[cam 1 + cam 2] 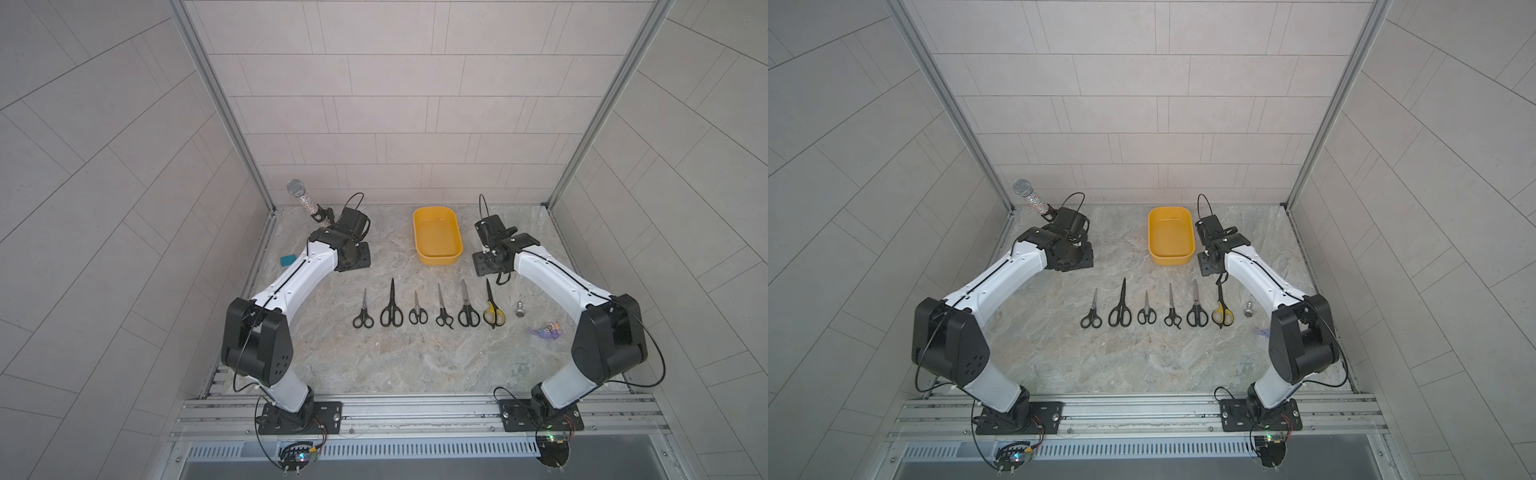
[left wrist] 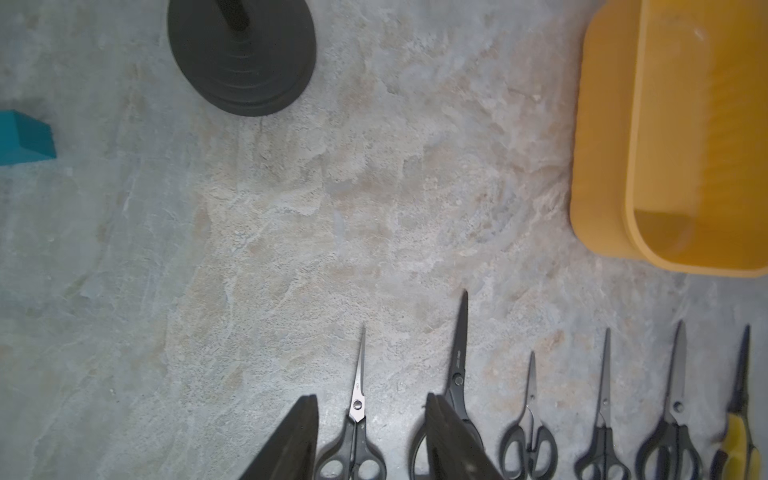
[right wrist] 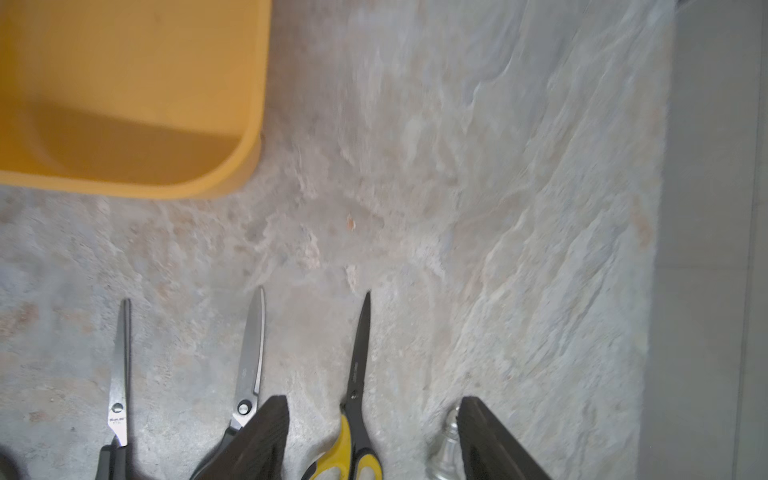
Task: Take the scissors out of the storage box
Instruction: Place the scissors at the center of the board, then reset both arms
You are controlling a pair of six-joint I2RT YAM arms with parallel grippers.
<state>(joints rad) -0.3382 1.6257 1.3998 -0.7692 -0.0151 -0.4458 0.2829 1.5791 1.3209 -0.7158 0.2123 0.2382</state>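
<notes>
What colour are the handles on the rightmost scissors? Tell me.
The handles are yellow and black, clearest in the right wrist view.

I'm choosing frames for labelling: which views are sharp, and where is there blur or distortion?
In both top views, wide-angle bowing bends the wall tiles, light is even, and the scissors lie crisp with faint shadows; in the left wrist view, the storage box shows its rim and side wall, not a smear; in the right wrist view, the table is streaked by its stone veining, not by motion blur.
</notes>
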